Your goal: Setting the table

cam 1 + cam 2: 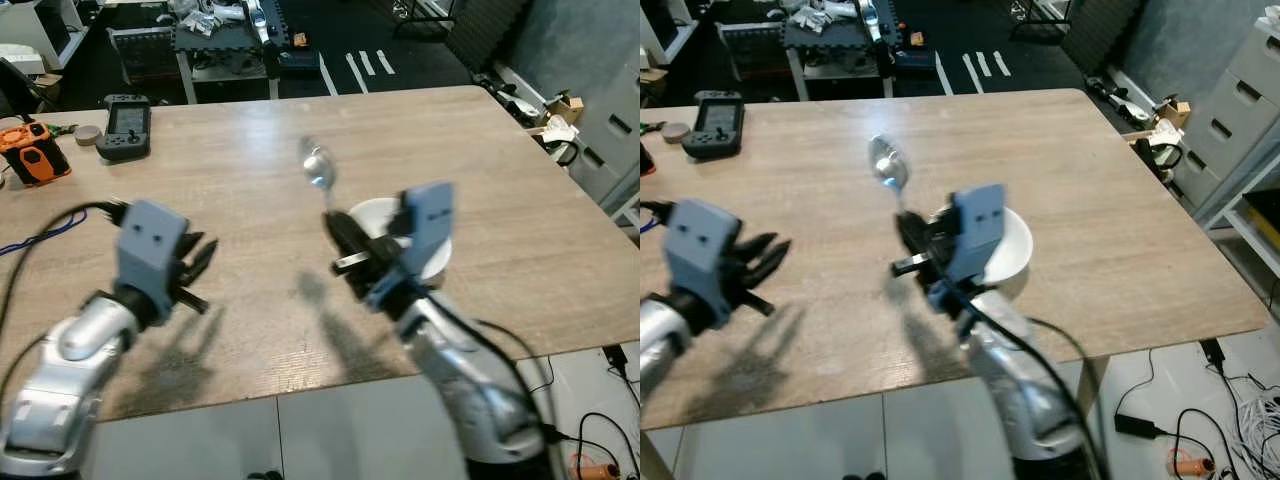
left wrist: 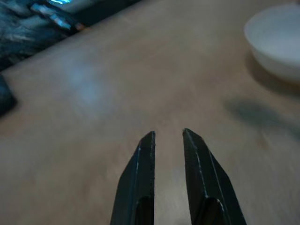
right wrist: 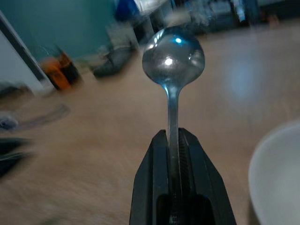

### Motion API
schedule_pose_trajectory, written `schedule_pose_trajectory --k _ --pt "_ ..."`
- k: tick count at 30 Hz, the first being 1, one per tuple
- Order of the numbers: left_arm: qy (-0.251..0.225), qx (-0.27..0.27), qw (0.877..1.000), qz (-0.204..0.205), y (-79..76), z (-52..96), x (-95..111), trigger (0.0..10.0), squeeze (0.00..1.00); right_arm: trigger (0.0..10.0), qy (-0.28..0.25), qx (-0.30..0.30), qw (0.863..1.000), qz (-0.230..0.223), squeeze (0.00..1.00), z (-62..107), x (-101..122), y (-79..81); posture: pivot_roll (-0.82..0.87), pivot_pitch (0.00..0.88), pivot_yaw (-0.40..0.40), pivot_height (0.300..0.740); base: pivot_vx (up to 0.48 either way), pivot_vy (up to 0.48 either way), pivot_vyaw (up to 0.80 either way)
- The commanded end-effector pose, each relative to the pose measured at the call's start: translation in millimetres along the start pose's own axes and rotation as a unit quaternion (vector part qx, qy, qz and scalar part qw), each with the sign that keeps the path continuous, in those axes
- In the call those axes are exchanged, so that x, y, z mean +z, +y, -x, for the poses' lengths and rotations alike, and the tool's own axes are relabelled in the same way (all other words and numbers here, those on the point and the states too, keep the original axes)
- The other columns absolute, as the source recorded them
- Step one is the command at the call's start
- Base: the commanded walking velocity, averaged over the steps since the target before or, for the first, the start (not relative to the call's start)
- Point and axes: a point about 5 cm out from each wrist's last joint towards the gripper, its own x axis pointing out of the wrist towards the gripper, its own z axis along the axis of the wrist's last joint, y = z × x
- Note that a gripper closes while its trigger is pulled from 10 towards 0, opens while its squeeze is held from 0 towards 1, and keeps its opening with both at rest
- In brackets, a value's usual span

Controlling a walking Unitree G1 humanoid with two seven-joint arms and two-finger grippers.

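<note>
Pale wood-grain desk [image 1: 250,260] fills the foreground, with a dark floor and cluttered benches behind its far edge. The right gripper [image 1: 338,232] is clenched on the handle of a spoon [image 1: 318,168], held in the air above the middle of the desk. The spoon is polished metal with a rounded, shiny bowl [image 3: 173,56] pointing away from the robot and a thin neck running down between the fingers [image 3: 152,159]. A white bowl [image 1: 1012,245] sits on the desk just beside that gripper, toward the right edge. The left gripper [image 1: 200,258] hovers near the front edge, fingers [image 2: 140,173] slightly parted and, as far as the blur allows, empty. A handheld controller [image 1: 127,127] and an orange device [image 1: 35,152] lie near the far left corner.
</note>
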Motion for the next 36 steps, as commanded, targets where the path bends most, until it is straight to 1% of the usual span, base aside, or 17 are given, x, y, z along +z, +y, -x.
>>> schedule_pose_trajectory --k 1,2,3,4,5,7,14,17,18,20,25,26,27,28,34,35,36 --pt "0.016 -0.052 0.999 0.004 -9.2 12.6 -3 10.0 0.00 10.0 0.040 -0.021 0.999 -0.005 0.00 -8.0 -16 -1.9 0.09 0.069 0.053 0.740 0.000 0.000 0.00" --pt "0.030 -0.063 0.998 0.002 -13.2 18.9 -8 10.0 0.00 10.0 0.058 -0.017 0.998 -0.014 0.00 -14.8 -23 3.2 0.11 0.066 0.048 0.740 0.000 0.000 0.00" --pt "0.030 -0.063 0.998 0.002 -13.2 18.9 -8 10.0 0.00 10.0 0.058 -0.017 0.998 -0.014 0.00 -14.8 -23 3.2 0.11 0.066 0.048 0.740 0.000 0.000 0.00" --pt "0.039 -0.068 0.997 0.001 -15.7 22.5 -12 10.0 0.00 10.0 0.075 -0.013 0.997 -0.021 0.00 -16.7 -27 7.8 0.11 0.065 0.047 0.740 0.000 0.000 0.00" --pt "0.044 -0.071 0.997 0.000 -19.1 25.0 -15 10.0 0.00 10.0 0.096 -0.017 0.995 -0.022 0.00 -22.6 -35 11.6 0.11 0.064 0.045 0.740 0.000 0.000 0.00" --pt "0.038 -0.072 0.997 0.002 -26.3 23.9 -15 10.0 0.00 10.0 0.130 -0.037 0.991 -0.020 0.00 -33.7 -51 16.2 0.14 0.054 0.030 0.740 0.000 0.000 0.00" --pt "0.020 -0.059 0.998 0.011 -28.9 20.5 -9 10.0 0.00 10.0 0.142 -0.060 0.988 -0.010 0.00 -42.1 -59 14.2 0.15 0.056 0.017 0.740 0.000 0.000 0.00" --pt "0.018 -0.034 0.999 0.010 -20.9 21.0 -10 10.0 0.00 10.0 0.143 -0.091 0.986 0.010 0.00 -45.2 -64 6.2 0.15 0.062 0.016 0.740 0.000 0.000 0.00" --pt "0.018 -0.034 0.999 0.010 -20.9 21.0 -10 10.0 0.00 10.0 0.143 -0.091 0.986 0.010 0.00 -45.2 -64 6.2 0.15 0.062 0.016 0.740 0.000 0.000 0.00" --pt "0.015 -0.030 0.999 0.009 -16.7 21.6 -8 10.0 0.00 10.0 0.134 -0.115 0.984 0.006 0.00 -45.8 -64 -0.6 0.15 0.066 0.016 0.740 0.000 0.000 0.00" --pt "0.013 -0.029 0.999 0.007 -14.3 20.4 -6 10.0 0.00 10.0 0.123 -0.120 0.985 0.004 0.00 -49.1 -61 -2.4 0.15 0.068 0.023 0.740 0.000 0.000 0.00" --pt "0.013 -0.029 0.999 0.007 -14.9 19.6 -5 10.0 0.00 10.0 0.122 -0.119 0.985 0.001 0.58 -50.0 -61 -2.1 0.14 0.068 0.024 0.740 0.000 0.000 0.00" --pt "0.012 -0.029 0.999 0.007 -15.3 19.1 -5 10.0 0.00 10.0 0.121 -0.118 0.986 -0.001 0.58 -50.5 -61 -1.9 0.14 0.068 0.024 0.740 0.000 0.000 0.00" --pt "0.012 -0.030 0.999 0.009 -16.8 18.1 -6 10.0 0.00 10.0 0.117 -0.114 0.986 -0.005 1.00 -51.0 -60 -0.9 0.14 0.069 0.023 0.740 0.000 0.000 0.00" --pt "0.012 -0.032 0.999 0.014 -19.8 17.7 -7 10.0 0.00 10.0 0.103 -0.100 0.989 -0.021 1.00 -52.6 -54 2.6 0.14 0.071 0.022 0.740 0.000 0.000 0.00" --pt "0.012 -0.032 0.999 0.015 -20.5 17.7 -7 10.0 0.00 10.0 0.099 -0.098 0.990 -0.027 0.61 -52.5 -51 2.5 0.14 0.073 0.019 0.740 0.000 0.000 0.00" --pt "0.012 -0.033 0.999 0.016 -20.9 17.7 -7 10.0 0.00 10.0 0.096 -0.097 0.990 -0.031 0.00 -52.3 -49 2.2 0.14 0.073 0.019 0.740 0.000 0.000 0.00"
